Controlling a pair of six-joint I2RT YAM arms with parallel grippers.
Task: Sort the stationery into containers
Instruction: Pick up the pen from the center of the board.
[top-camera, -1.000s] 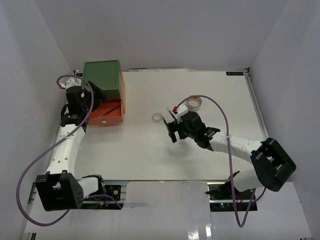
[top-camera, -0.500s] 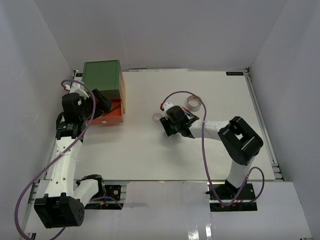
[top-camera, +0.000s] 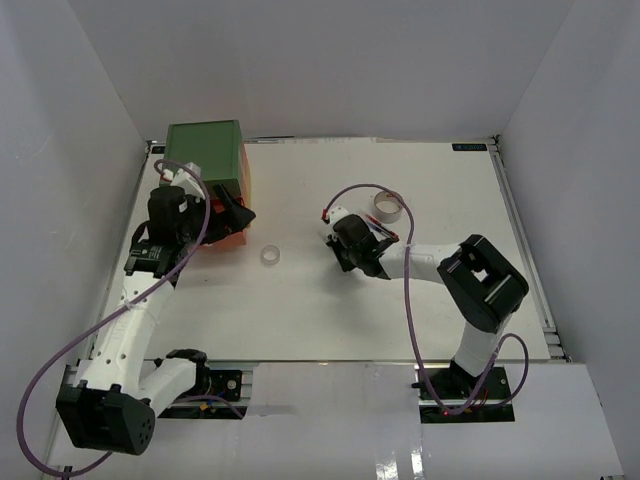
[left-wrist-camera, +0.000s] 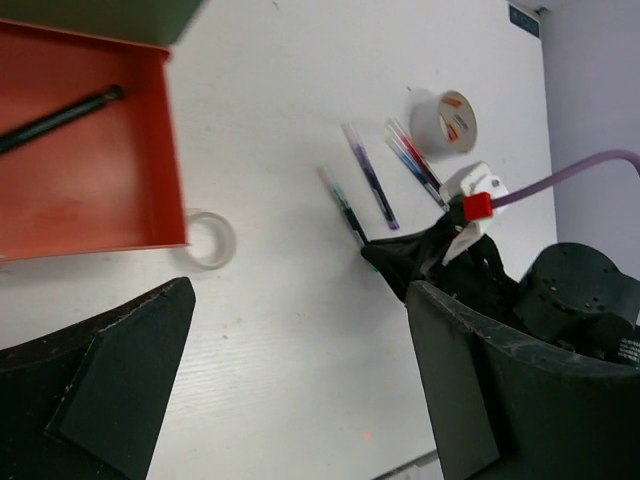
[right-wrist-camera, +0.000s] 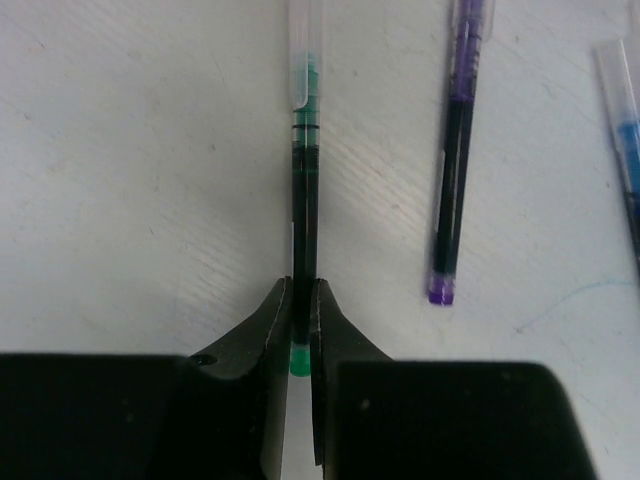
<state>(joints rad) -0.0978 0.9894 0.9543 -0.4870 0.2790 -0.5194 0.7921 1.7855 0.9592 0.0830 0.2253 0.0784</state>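
Observation:
My right gripper (right-wrist-camera: 302, 300) is shut on the lower end of a thin green pen (right-wrist-camera: 303, 180) that lies on the white table; from above it (top-camera: 340, 248) sits at mid-table. A purple pen (right-wrist-camera: 455, 150) and a blue pen (right-wrist-camera: 622, 130) lie to its right. My left gripper (left-wrist-camera: 300, 390) is open with nothing between its fingers, and hovers (top-camera: 238, 214) beside the pulled-out orange drawer (left-wrist-camera: 90, 170), which holds one dark pen (left-wrist-camera: 60, 115). A small clear tape ring (top-camera: 269, 256) lies near the drawer's corner. The grey tape roll (top-camera: 387, 205) stands behind the pens.
The chest with the green top (top-camera: 205, 155) stands at the back left against the wall. White walls close in the table on three sides. The right arm's purple cable (top-camera: 405, 290) loops over the table beside its elbow.
The right gripper has closed on the green pen. The left gripper has swung right, off the orange drawer. The clear tape ring now lies further left, nearer the drawer.

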